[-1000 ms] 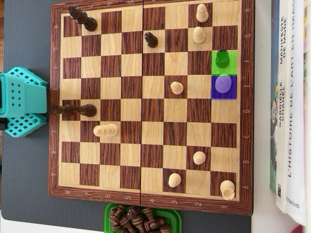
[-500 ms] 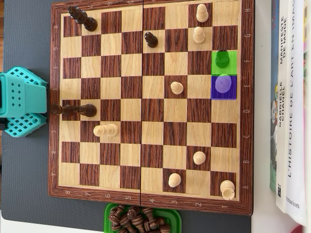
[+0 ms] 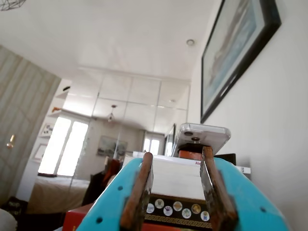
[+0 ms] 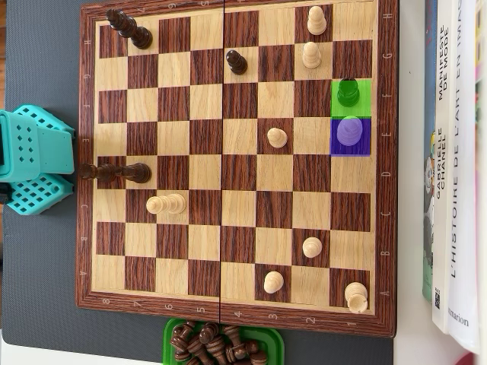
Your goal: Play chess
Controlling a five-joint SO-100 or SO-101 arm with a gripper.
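Note:
The overhead view shows a wooden chessboard [image 4: 236,315] with several light and dark pieces. A dark pawn [image 4: 348,93] stands on a green-tinted square at the right. Just below it, a light pawn [image 4: 349,131] stands on a purple-tinted square. The teal arm [image 4: 34,160] sits off the board's left edge, touching no piece. In the wrist view my gripper [image 3: 177,154] points out at the room. Its brown-padded fingers [image 3: 139,192] stand apart with nothing between them, and the board is out of that view.
Dark pieces stand upright at the top left [image 4: 128,28] and the left edge [image 4: 116,172]. A green tray [image 4: 171,334] of captured dark pieces sits below the board. Books [image 4: 453,152] line the right side. A phone [image 3: 202,137] on a stand faces the gripper.
The teal arm at the board's left edge has shifted very slightly. No piece has moved.

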